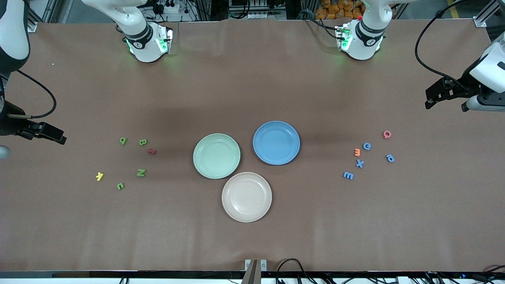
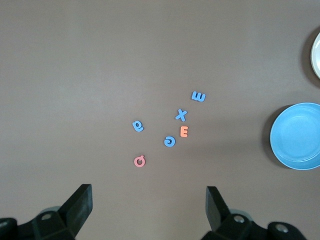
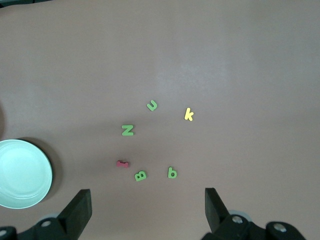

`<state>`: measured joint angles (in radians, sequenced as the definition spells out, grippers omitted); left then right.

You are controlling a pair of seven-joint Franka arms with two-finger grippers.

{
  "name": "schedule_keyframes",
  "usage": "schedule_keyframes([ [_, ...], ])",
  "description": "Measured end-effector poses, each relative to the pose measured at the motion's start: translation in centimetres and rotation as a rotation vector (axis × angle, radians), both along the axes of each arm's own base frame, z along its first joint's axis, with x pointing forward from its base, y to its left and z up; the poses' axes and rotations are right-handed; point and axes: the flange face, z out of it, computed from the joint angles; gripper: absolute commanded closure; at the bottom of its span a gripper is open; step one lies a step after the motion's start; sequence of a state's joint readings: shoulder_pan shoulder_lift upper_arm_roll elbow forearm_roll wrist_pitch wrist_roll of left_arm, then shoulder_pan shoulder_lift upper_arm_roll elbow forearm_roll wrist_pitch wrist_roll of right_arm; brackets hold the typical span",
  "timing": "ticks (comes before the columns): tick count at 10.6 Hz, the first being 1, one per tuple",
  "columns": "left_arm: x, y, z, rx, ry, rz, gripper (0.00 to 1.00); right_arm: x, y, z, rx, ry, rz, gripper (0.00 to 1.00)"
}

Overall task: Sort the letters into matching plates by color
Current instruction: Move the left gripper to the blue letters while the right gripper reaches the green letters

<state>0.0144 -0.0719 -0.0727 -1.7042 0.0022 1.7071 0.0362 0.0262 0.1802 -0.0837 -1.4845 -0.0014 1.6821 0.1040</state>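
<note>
you have both claws released and holding nothing, the left gripper (image 2: pixel 148 212) over the table at the blue letters (image 1: pixel 359 163) and the right gripper (image 3: pixel 147 212) over the table at the green letters (image 1: pixel 141 172), while the three plates (image 1: pixel 216 156) lie bare in the middle. the pieces are tiny and lie near each other, so i think a finger can push a neighbour away, or you can drop the dark red piece (image 1: pixel 152 151) in a wrong plate. the only writing is the pieces themselves: b, B, N, k, and G, E, X.
</note>
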Motion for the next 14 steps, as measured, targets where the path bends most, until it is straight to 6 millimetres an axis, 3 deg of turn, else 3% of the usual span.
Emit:
schedule_keyframes([
  [3,0.0,-0.2,0.1,-0.025,0.004,0.001,0.0,0.0,0.0,0.0,0.0,-0.001,0.0,0.0],
  [5,0.2,-0.2,-1.3,-0.037,0.05,0.005,0.0,0.0,0.0,0.0,0.0,-0.001,0.0,0.0],
  [9,0.3,0.6,-8.5,-0.033,0.201,0.023,0.0,0.0,0.0,0.0,0.0,-0.002,-0.001,0.0],
  [14,-0.4,1.6,-17.9,-0.034,0.199,0.049,0.0,0.0,0.0,0.1,0.0,-0.002,-0.001,0.0],
])
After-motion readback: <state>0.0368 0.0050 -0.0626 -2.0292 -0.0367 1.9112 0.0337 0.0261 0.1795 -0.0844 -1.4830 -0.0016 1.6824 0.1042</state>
